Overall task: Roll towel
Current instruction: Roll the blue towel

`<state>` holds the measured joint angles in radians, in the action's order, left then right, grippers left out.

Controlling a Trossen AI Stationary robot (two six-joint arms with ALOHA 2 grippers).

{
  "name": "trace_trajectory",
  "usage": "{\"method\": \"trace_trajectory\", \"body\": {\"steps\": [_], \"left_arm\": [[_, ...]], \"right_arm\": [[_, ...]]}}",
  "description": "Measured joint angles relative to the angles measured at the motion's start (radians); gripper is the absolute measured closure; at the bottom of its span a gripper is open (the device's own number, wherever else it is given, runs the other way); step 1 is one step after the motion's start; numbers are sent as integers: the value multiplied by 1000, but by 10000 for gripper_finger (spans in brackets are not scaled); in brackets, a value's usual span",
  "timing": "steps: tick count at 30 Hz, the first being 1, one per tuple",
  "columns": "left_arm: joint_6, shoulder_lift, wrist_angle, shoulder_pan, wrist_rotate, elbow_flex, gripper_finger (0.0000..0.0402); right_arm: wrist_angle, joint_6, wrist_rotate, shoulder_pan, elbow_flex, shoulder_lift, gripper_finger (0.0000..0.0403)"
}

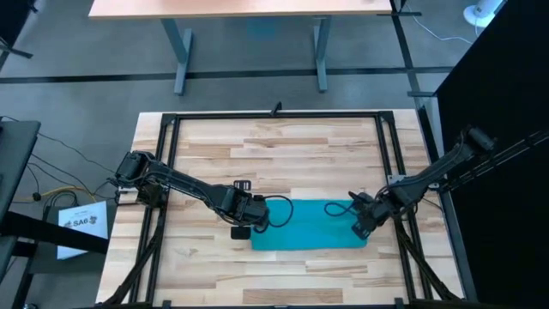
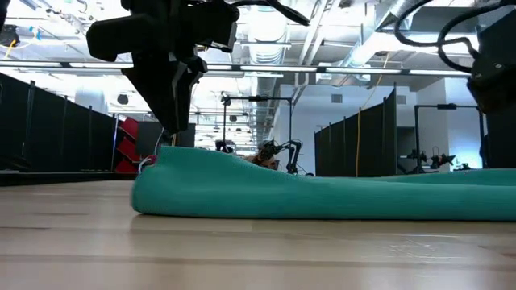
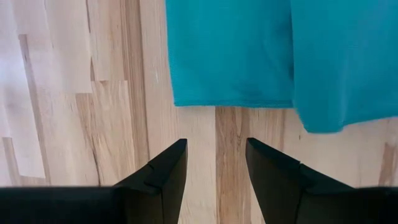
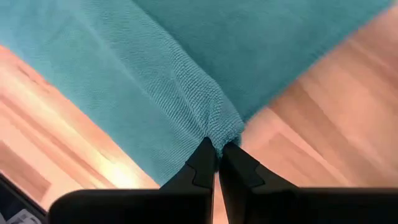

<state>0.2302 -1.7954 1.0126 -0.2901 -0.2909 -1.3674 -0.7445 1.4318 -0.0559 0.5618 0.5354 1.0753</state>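
The teal towel lies flat on the wooden table, toward its near edge; its left end humps up a little in the low view. My left gripper hovers open over bare wood at the towel's left end, just short of its edge, and touches nothing. It also shows in its wrist view and in the low view. My right gripper is shut on the towel's right end. My right gripper pinches a pucker of cloth at the towel's right-end edge between its two fingertips. One layer or several, I cannot tell. The fingers come from above, slanting in from the table's right. The rest of the towel lies on the table.
A black frame runs around the tabletop. A cable lies over the towel's far right part. Bare wood lies at the far side and near side of the towel. Another table stands beyond.
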Motion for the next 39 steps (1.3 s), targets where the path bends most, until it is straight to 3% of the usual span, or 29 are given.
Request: {"method": "trace_trajectory", "body": {"steps": [16, 25, 30, 35, 39], "left_arm": [[5, 0, -1, 0, 27, 0, 253], [-23, 0, -69, 0, 27, 0, 253], [-53, 0, -185, 0, 53, 0, 253], [-24, 0, -189, 3, 77, 0, 253], [17, 0, -200, 4, 77, 0, 253]], "right_arm": [[-130, 111, 1, 15, 0, -8, 402], [-78, 129, -2, 5, 0, -8, 399], [-81, 161, -22, 9, 0, -8, 378], [-56, 117, -109, 35, 1, -8, 340], [-61, 84, -119, 70, 16, -8, 304]]}}
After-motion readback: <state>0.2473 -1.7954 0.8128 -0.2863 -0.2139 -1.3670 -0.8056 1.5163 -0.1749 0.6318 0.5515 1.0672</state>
